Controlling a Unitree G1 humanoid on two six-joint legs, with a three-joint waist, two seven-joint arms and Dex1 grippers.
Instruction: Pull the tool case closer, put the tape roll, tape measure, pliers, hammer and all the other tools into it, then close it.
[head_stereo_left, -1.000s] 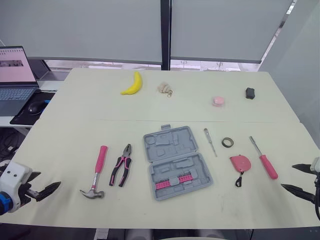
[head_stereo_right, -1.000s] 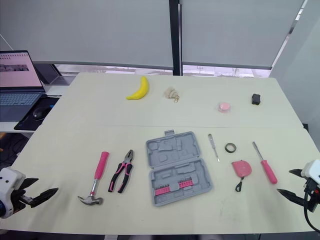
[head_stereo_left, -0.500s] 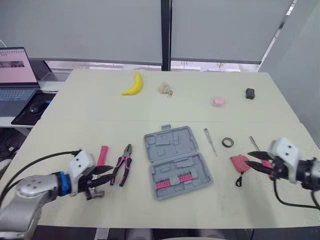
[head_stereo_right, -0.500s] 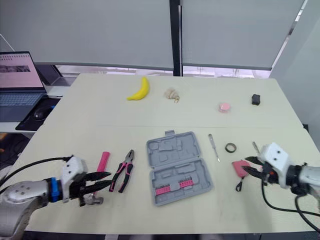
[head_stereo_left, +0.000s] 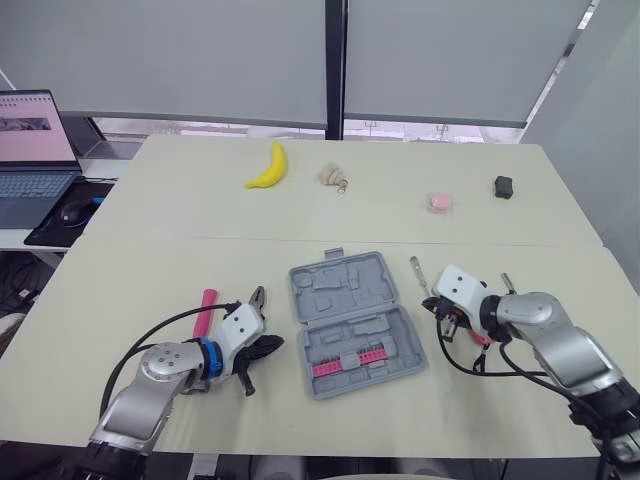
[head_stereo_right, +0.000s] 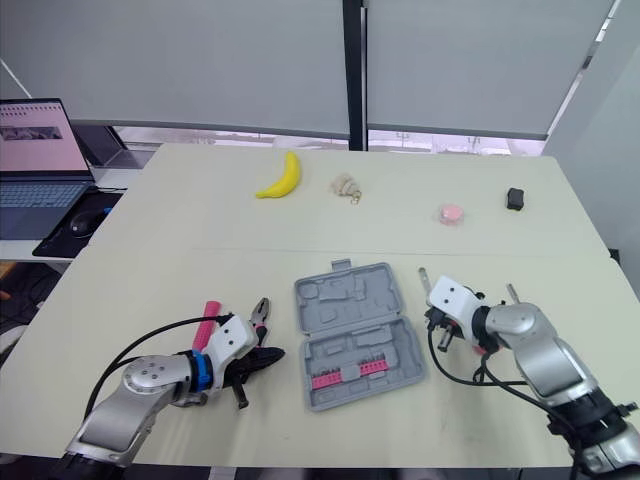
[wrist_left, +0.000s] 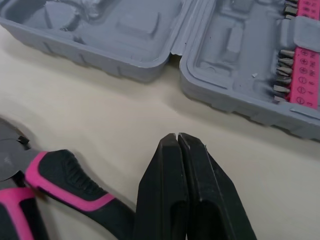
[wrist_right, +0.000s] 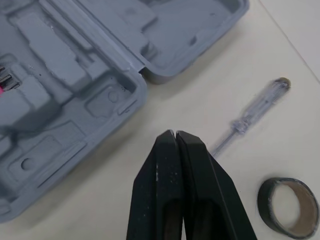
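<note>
Eye view: open tool case (head_stereo_left: 355, 322) at centre of bench (head_stereo_left: 150, 230); left jaws at its 9 o'clock, right jaws at 3.
Left wrist: jaws pressed together, pliers (wrist_left: 60, 175) alongside.
Right wrist: jaws pressed together, tape roll (wrist_right: 264, 207) near.
Best drag evenly toward 6 — no twisting.

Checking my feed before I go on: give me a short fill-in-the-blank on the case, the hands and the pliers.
The tool case lies ___ on the table. The left hand and the right hand both have their fingers ___. The pliers lie to the robot's ___ of the case.
Missing words: open; shut; left.
</note>
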